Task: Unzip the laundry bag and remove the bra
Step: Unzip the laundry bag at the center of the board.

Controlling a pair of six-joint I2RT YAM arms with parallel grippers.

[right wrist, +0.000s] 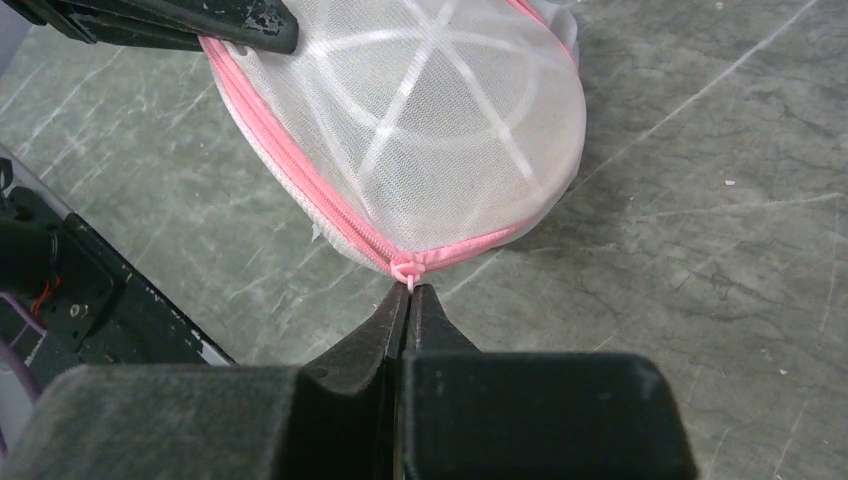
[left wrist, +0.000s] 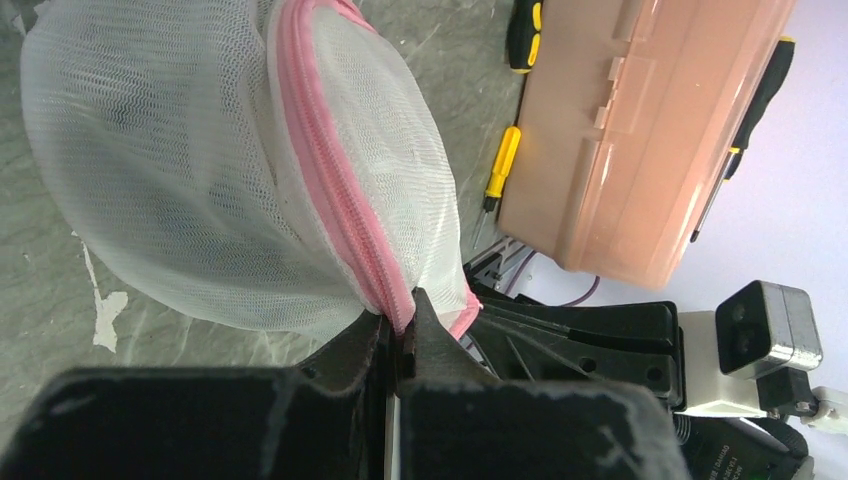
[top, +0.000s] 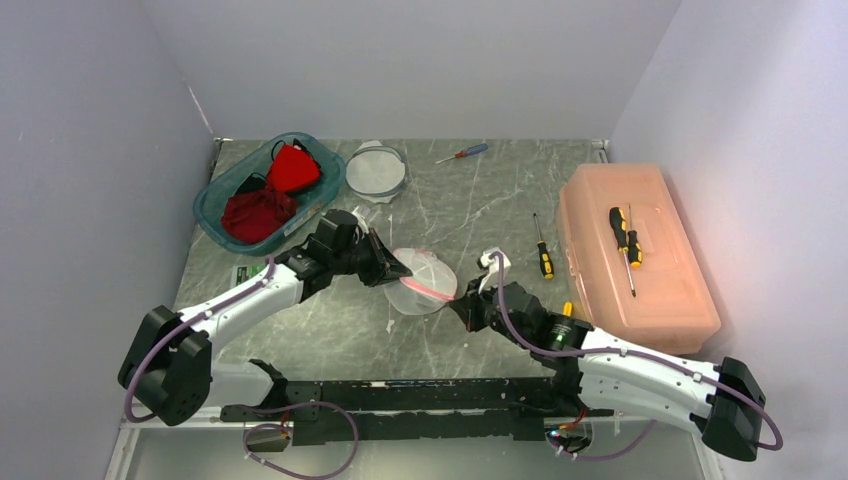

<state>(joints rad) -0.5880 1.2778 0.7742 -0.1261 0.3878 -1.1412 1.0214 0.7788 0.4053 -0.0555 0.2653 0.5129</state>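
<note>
1. Near the middle of the marbled table [top: 480,205], the laundry bag [top: 425,280] lay between the two arms. It was a white mesh dome with a pink zipper [left wrist: 330,190] running along its rim.
2. The left gripper [left wrist: 405,322] was clenched on the bag's edge, with the zipper band pinched between its fingertips at the bag's left end.
3. The right gripper [right wrist: 408,292] was at the opposite end of the bag. Its fingers were pressed together on the small pink zipper pull [right wrist: 405,270].
4. Along the stretches seen from both wrists, the zipper looked closed.
5. At the far left of the table, a teal bin [top: 215,205] held red garments [top: 265,205]. I could not tell whether one of them was the bra.
6. A second round mesh piece [top: 377,168] lay just beside the bin.
7. On the right stood a salmon toolbox [top: 650,290] with a black-and-yellow screwdriver [top: 623,240] on its lid. Another screwdriver [top: 541,252] lay on the table between the bag and the box.
</note>
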